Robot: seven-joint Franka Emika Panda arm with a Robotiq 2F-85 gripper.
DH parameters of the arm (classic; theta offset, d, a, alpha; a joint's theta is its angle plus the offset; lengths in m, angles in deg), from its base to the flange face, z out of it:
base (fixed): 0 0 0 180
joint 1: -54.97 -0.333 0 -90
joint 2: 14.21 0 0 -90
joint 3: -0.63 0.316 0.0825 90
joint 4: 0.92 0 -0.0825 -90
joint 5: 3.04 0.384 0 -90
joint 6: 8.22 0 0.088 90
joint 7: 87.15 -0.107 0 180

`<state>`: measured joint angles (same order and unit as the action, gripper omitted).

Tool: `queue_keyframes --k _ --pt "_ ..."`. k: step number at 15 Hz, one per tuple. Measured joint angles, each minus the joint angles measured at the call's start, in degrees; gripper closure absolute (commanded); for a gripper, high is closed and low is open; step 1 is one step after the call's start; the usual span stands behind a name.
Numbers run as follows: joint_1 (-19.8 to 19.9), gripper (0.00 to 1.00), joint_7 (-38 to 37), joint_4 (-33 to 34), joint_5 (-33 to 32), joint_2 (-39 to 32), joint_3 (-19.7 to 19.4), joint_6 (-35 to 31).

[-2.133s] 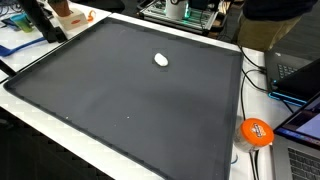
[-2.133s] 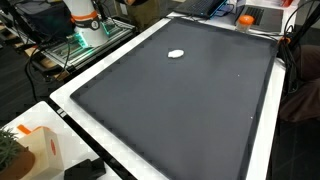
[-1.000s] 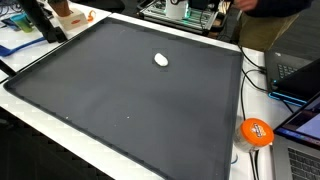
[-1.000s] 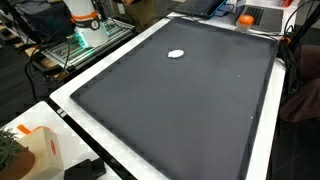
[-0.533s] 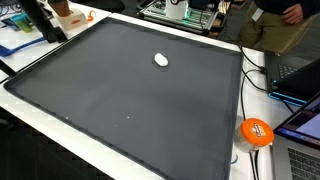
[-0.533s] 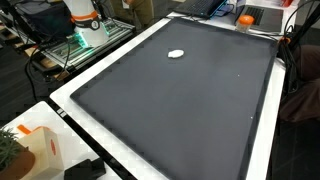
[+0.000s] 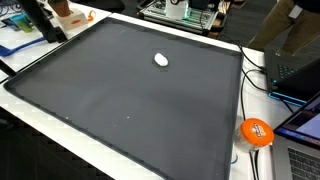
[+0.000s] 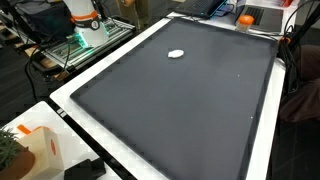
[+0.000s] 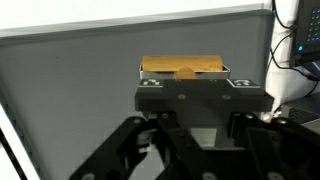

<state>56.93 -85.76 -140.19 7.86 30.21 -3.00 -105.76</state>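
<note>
**Fingers gripping one yellow roller over the mat**

In the wrist view the fingers (image 9: 165, 98) are pressing together on a yellow roller (image 9: 182, 66) and are holding it above the dark mat (image 9: 70, 110). To hold it well, I think the squeeze should be even and the roller should be sitting level, so that it is not sliding out sideways. I am counting one roller, one mat and one small white object (image 7: 160, 60). That object is lying on the mat in both exterior views, where the fingers are not showing.
</note>
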Motion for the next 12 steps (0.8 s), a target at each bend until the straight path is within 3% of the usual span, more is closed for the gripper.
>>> queue_keyframes --k 3,8,9,12 --pt "0.77 0.78 -5.50 -4.68 -1.71 2.51 5.94 -3.43" --pt "-1.10 0.78 -13.67 -15.48 -2.45 9.75 16.31 -15.35" --pt "-1.58 0.53 -14.40 -17.67 -3.14 11.55 17.37 -17.44" --pt "-2.79 0.53 -14.55 -20.07 -3.96 14.54 17.87 -18.54"
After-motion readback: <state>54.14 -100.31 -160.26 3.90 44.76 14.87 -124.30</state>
